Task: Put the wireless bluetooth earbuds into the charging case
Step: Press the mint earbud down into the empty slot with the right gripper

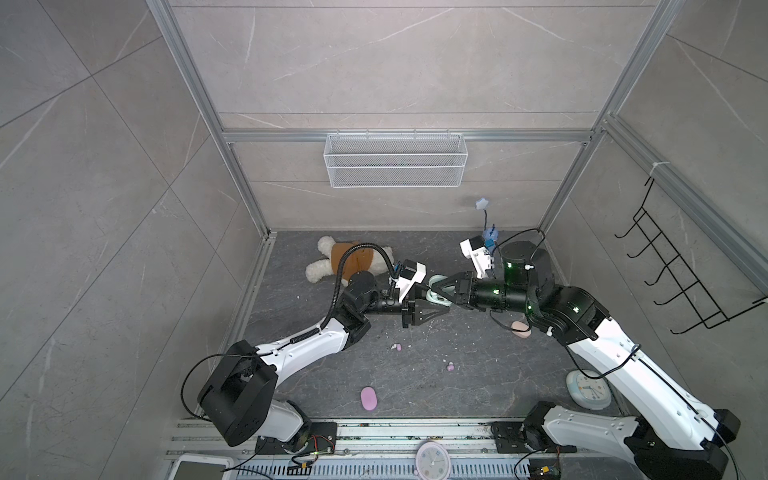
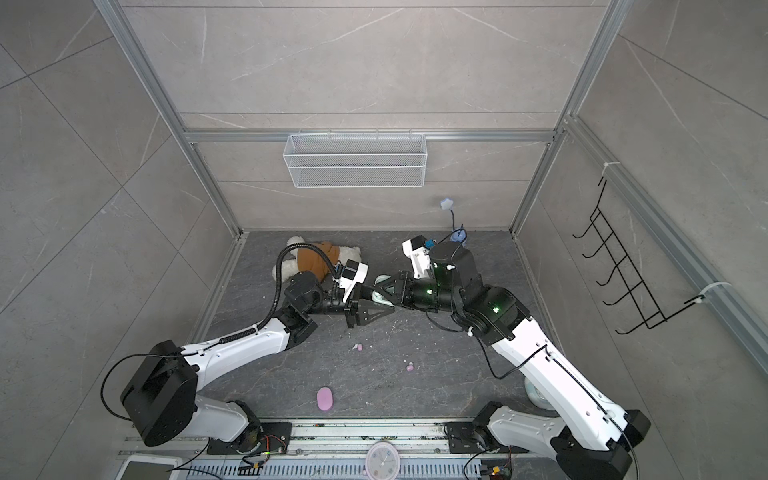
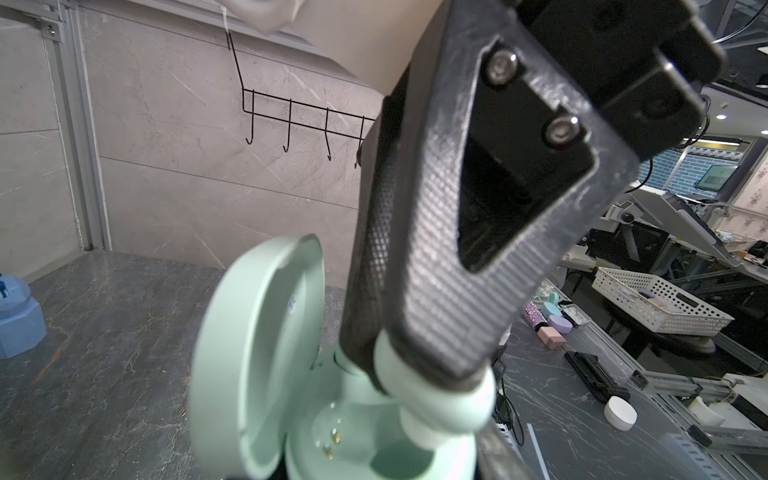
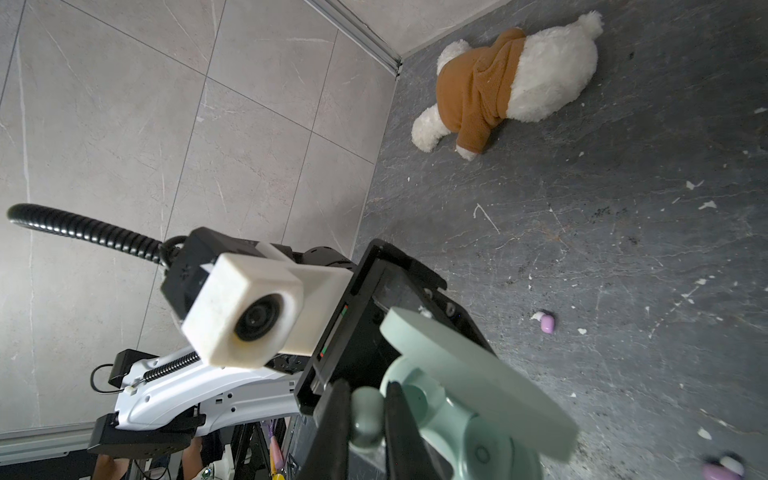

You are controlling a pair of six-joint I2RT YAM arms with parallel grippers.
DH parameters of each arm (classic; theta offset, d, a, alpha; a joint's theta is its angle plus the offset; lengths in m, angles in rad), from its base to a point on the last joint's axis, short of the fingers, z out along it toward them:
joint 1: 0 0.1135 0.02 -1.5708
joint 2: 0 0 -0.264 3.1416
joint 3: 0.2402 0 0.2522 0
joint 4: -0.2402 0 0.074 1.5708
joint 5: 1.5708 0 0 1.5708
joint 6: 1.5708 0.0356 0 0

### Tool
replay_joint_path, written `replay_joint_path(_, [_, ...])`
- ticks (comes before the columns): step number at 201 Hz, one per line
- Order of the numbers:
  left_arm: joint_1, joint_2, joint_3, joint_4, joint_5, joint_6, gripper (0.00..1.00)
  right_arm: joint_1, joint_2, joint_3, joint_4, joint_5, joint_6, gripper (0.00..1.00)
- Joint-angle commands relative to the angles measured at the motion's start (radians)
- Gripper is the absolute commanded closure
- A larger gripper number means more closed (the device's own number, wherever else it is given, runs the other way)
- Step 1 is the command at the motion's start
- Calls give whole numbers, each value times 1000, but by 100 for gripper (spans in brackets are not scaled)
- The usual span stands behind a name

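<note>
Left fingers (image 1: 422, 311) grip mint case (image 3: 257, 353) | right fingers (image 4: 332, 428) pinch mint earbud (image 4: 365, 415) | dark speckled table (image 1: 478, 386) | walls (image 1: 395, 75) grey tile

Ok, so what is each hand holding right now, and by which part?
Right hand pinches a mint green plastic earbud by its rounded body; left hand appears to clamp the open mint green oval charging case by its base.

mint earbud (image 4: 365, 424) pinched, mint case (image 4: 461, 374) open
</note>
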Motion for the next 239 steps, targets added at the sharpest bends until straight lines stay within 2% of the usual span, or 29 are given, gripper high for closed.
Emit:
replay_joint_path(1, [-8, -41, 41, 29, 23, 37, 75, 4, 8, -17, 2, 15, -7, 87])
replay_joint_path(107, [-11, -59, 35, 18, 7, 48, 75, 6, 3, -24, -8, 0, 5, 86])
replay_joint_path(239, [-10, -71, 34, 3, -6, 58, 75, 5, -13, 6, -84, 51, -22, 65])
